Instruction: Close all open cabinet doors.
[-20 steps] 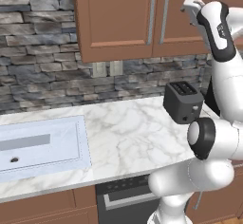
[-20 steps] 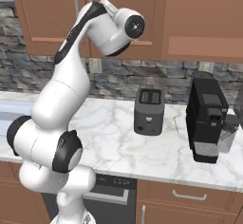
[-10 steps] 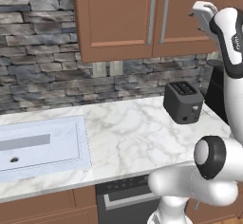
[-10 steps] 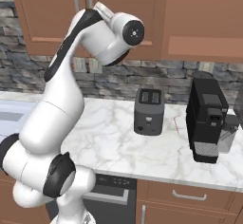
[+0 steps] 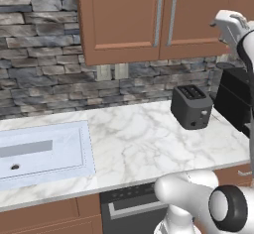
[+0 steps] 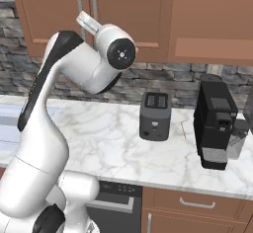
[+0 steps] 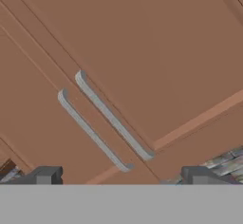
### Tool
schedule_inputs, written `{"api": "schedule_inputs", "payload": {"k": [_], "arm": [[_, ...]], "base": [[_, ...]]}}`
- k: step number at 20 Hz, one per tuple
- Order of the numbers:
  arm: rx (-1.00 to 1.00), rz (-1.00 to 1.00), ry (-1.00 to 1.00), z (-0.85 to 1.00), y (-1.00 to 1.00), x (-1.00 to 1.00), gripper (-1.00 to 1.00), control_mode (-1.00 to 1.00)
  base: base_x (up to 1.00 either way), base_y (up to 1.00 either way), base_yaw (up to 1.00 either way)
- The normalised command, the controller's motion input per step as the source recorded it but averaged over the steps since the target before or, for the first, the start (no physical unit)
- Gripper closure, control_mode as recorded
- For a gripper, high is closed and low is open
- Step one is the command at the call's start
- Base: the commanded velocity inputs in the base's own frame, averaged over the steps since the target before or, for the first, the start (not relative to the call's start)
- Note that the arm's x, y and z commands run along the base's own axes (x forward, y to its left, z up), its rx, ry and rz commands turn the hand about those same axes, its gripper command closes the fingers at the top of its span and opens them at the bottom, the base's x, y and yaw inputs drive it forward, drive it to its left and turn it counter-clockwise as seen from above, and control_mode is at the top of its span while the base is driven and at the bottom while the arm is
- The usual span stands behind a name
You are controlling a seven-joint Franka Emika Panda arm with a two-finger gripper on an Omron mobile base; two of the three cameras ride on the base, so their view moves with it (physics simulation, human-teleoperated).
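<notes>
Before cabinet doors (image 7: 142, 52): tool (image 7: 121, 175) wide open, empty.

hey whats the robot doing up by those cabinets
The white robot arm has its tool raised in front of the two cabinet doors above the counter. The tool is open and holds nothing. In the hand view it faces the pair of long silver handles, apart from them. Both doors look shut and flush from the base views. A toaster and a coffee machine stand on the counter below, untouched.
</notes>
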Motion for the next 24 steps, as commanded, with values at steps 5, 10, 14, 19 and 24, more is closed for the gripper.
{"api": "schedule_inputs", "payload": {"k": [5, 10, 14, 19, 24], "arm": [[0.00, 0.00, -0.01, 0.10, 0.37, -1.00, -1.00, -1.00], [-0.04, 0.00, 0.00, 0.00, 0.62, -1.00, -1.00, -1.00], [-0.15, 0.00, 0.04, 0.00, 0.66, -0.89, -1.00, -1.00], [-0.19, 0.00, 0.09, 0.02, 0.41, -0.55, -1.00, -1.00], [-0.23, 0.00, 0.04, 0.20, 0.40, -0.26, -1.00, -1.00]], "base": [[0.00, 0.00, 0.00], [0.00, 0.00, 0.00], [0.00, 0.00, 0.00], [0.00, 0.00, 0.00], [0.00, 0.00, 0.00]]}}
